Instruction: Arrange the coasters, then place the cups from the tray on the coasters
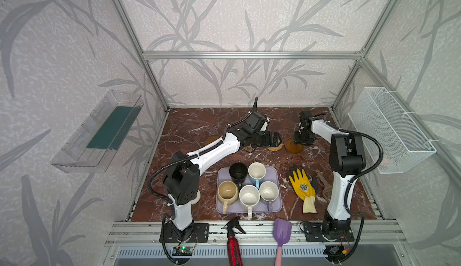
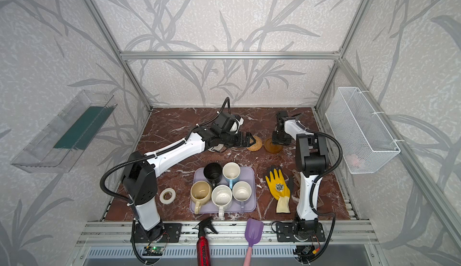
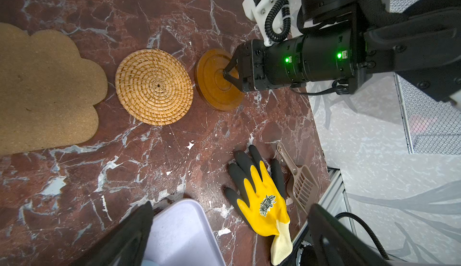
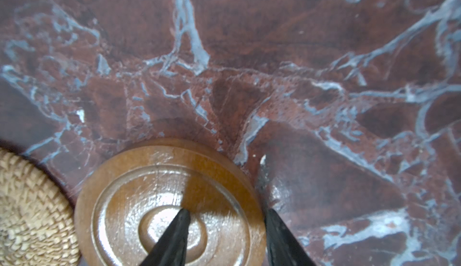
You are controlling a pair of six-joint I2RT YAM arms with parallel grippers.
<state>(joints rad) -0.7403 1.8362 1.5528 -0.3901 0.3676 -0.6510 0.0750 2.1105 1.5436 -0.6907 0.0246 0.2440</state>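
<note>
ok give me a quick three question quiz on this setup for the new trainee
1. How many mugs stand on the tray?
2. True or false: the right hand is touching a mug.
3. In the left wrist view, what lies between the flower-shaped coaster and the amber disc? A) rattan coaster B) tape roll C) glove
Key: 1) five. 2) false; its fingers straddle the amber disc's rim. 3) A.
</note>
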